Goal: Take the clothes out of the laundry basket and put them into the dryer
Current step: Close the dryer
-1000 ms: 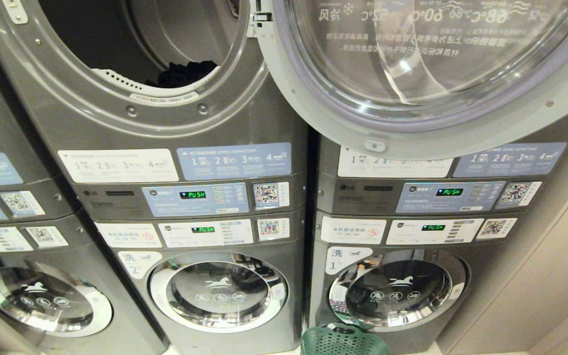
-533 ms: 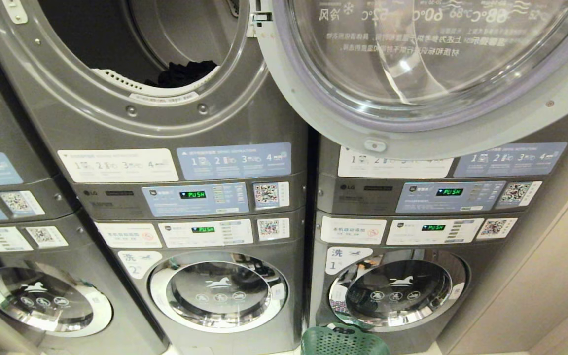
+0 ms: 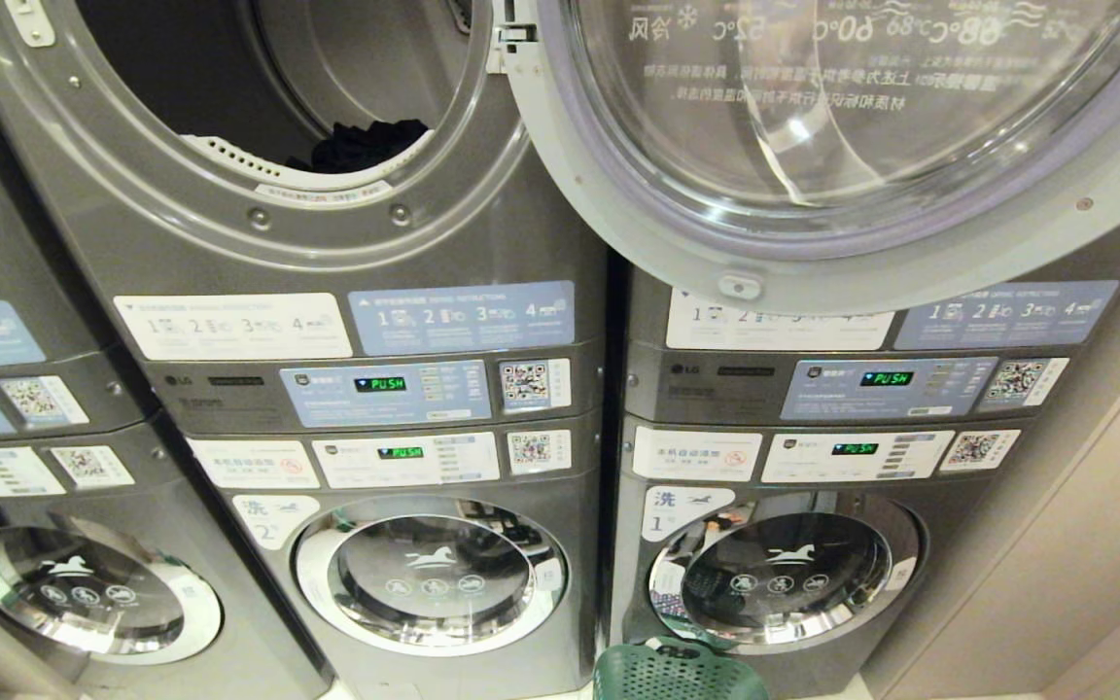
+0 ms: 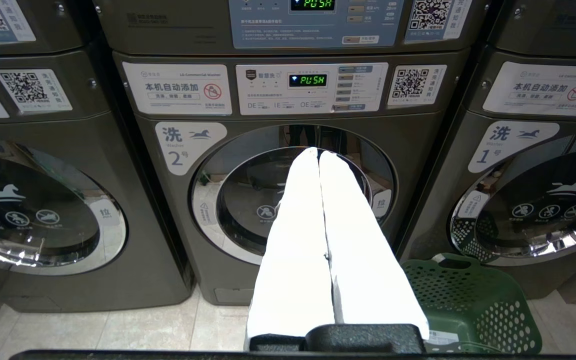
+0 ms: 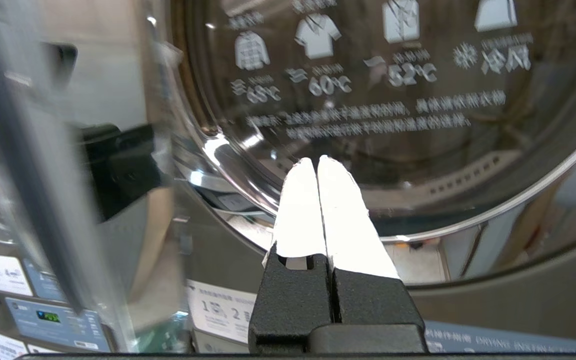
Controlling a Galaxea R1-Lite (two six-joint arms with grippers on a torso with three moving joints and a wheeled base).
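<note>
The dryer is the upper machine left of centre, with its round door swung open to the right. A dark piece of clothes lies at the drum's front lip. The green laundry basket stands on the floor below; its inside shows only perforated mesh. Neither arm is in the head view. My right gripper is shut and empty, raised close to the door glass. My left gripper is shut and empty, parked low facing washer number 2.
Stacked grey machines fill the wall, with control panels reading PUSH between dryers and washers. Washer number 1 stands behind the basket. A beige side wall closes the right. Tiled floor runs before the washers.
</note>
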